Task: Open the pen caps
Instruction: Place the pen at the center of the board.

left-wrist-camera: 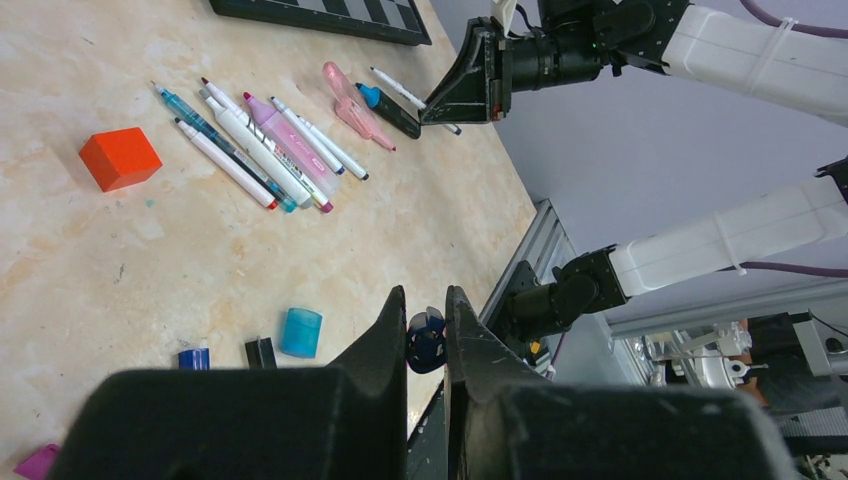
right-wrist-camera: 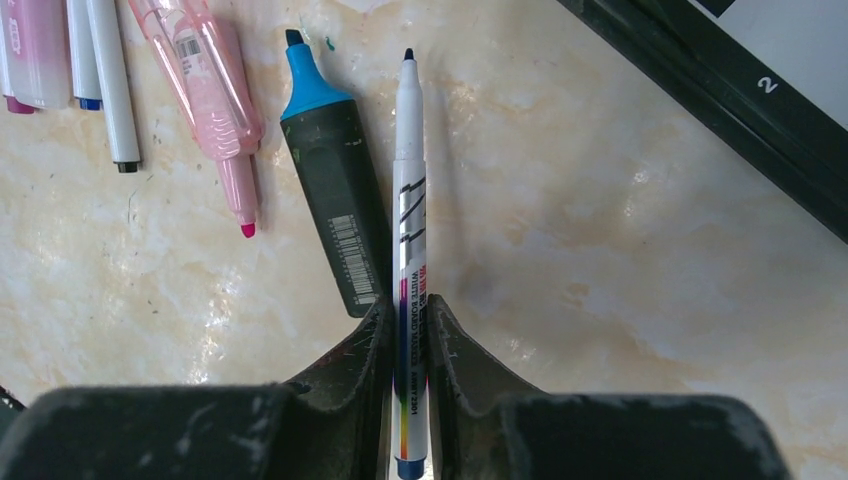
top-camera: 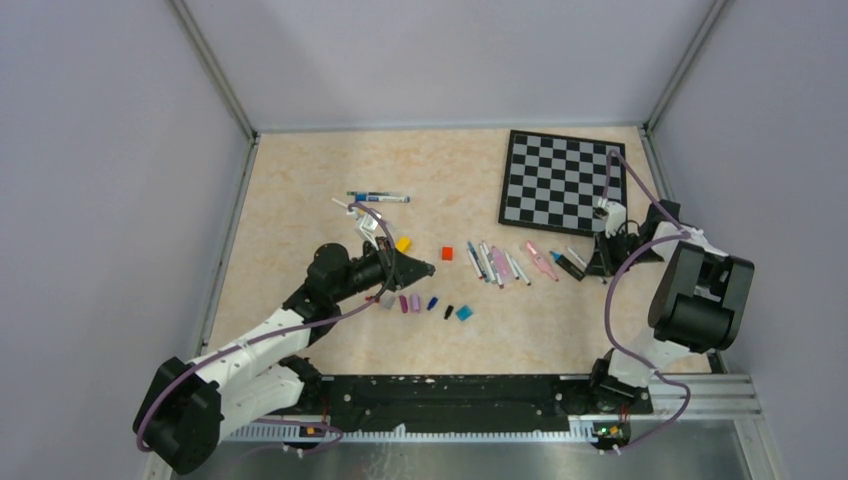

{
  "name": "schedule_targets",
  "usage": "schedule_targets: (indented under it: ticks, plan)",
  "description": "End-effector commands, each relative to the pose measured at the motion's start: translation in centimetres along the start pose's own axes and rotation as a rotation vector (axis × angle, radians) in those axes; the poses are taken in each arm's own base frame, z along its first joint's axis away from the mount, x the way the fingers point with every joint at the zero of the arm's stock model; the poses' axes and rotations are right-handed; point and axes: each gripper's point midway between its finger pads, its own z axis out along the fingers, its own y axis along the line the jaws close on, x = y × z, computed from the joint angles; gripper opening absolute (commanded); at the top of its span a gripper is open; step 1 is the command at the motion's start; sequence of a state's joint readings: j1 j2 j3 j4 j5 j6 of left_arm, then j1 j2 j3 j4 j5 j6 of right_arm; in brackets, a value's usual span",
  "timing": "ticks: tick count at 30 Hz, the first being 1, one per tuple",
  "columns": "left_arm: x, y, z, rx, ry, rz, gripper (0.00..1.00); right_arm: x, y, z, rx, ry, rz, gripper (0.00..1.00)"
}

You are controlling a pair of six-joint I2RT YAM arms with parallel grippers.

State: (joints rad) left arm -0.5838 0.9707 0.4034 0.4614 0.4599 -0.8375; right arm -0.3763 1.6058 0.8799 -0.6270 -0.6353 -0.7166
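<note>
My left gripper [left-wrist-camera: 427, 295] is shut on a small dark blue pen cap [left-wrist-camera: 427, 342] and holds it above the middle of the table. My right gripper [right-wrist-camera: 408, 300] is shut on a white whiteboard marker [right-wrist-camera: 408, 180] whose dark tip is bare; the marker lies along the table beside a black highlighter with a blue tip [right-wrist-camera: 330, 200]. Loose pen caps lie in a row below the left gripper [top-camera: 425, 268]: cyan [left-wrist-camera: 301, 332], black [left-wrist-camera: 261, 352], blue [left-wrist-camera: 194, 358]. Several uncapped pens [top-camera: 500, 262] lie side by side in the middle. The right gripper [top-camera: 600, 265] is at their right end.
A red cube [top-camera: 447, 253] and a yellow cap [top-camera: 403, 243] sit near the left gripper. Two more pens [top-camera: 378, 197] lie at the back left. A chessboard [top-camera: 565, 180] fills the back right corner. Grey walls close in the table.
</note>
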Motion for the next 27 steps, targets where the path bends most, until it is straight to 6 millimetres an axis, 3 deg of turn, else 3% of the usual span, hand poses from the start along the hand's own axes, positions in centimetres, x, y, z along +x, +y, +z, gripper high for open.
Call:
schedule_targets:
  ticks: [1, 15, 20, 22, 27]
  plan:
    - [-0.4, -0.6, -0.1, 0.029, -0.017, 0.033, 0.00, -1.0, -1.2, -0.3, 0.027, -0.015, -0.003, 0.15]
    - [-0.5, -0.8, -0.2, 0.038, -0.014, 0.036, 0.00, -0.7, -0.9, -0.2, 0.011, -0.003, 0.013, 0.31]
    - [-0.4, -1.4, 0.0, 0.061, 0.007, 0.045, 0.00, -1.4, -0.7, -1.0, 0.025, -0.026, -0.007, 0.35]
    - [-0.2, -1.5, 0.1, 0.070, 0.022, 0.045, 0.00, -1.8, -0.6, -1.4, 0.039, -0.041, -0.017, 0.41]
    - [0.2, -1.9, 0.5, 0.084, 0.048, 0.051, 0.00, -2.4, -0.6, -2.1, 0.060, -0.054, -0.032, 0.42]
